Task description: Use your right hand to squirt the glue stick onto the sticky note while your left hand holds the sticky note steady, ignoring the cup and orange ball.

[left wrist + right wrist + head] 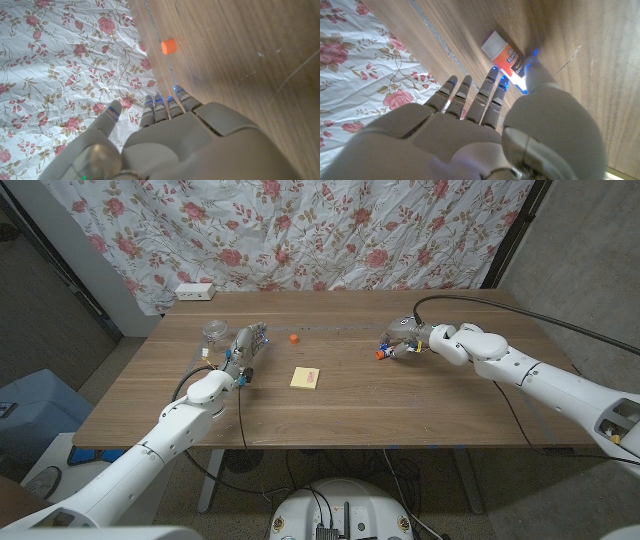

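Observation:
The yellow sticky note lies near the middle of the table, with nothing on it and neither hand touching it. My left hand hovers to its left, fingers straight and apart, holding nothing. The glue stick lies on the table to the right of the note; in the right wrist view it shows a white end and an orange label. My right hand is right beside it with fingers stretched out. The thumb covers the stick's near end, and no grip around it shows.
A small orange ball sits behind the note, also seen ahead of my left hand. A clear cup stands just behind my left hand. A white power strip lies at the back left edge. A black cable arcs over the right side.

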